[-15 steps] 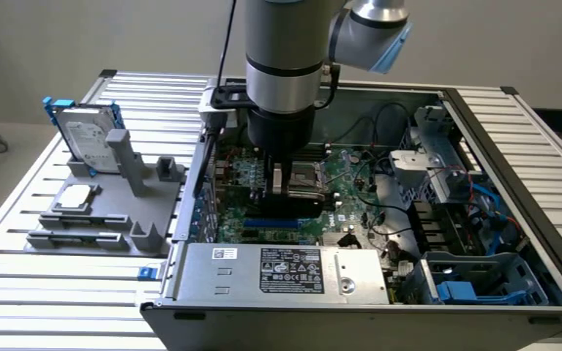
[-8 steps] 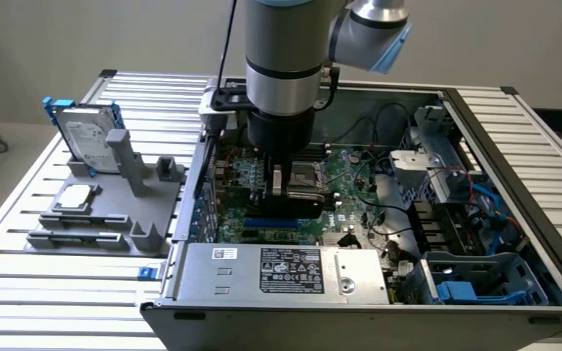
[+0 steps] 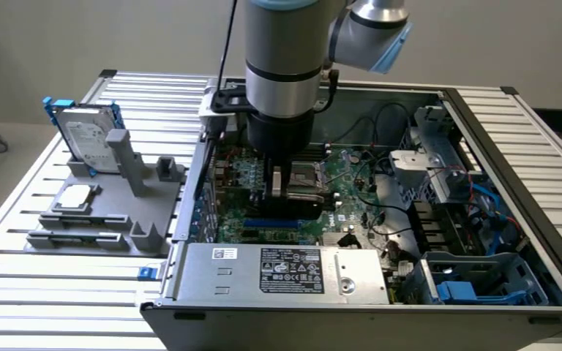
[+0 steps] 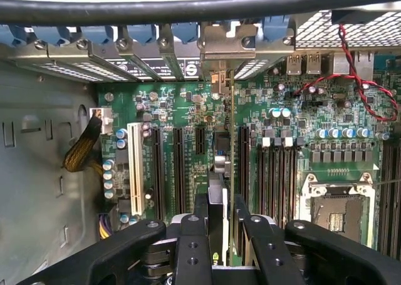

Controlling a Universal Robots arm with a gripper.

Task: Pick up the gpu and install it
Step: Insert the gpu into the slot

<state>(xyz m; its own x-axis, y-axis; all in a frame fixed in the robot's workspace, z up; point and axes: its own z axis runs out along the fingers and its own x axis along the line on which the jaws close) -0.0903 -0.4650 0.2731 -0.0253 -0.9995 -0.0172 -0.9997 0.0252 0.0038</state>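
The tool grips the gpu on edge among the motherboard slots inside the open case, so pickup is done, though full seating looks unconfirmed.

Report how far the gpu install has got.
Done: the gpu is picked up and inside the open computer case. In hand: the pincer grips it edge-on, down among the motherboard slots. Left: whether the card is fully seated in a slot cannot be told, and the pincer has not released it.
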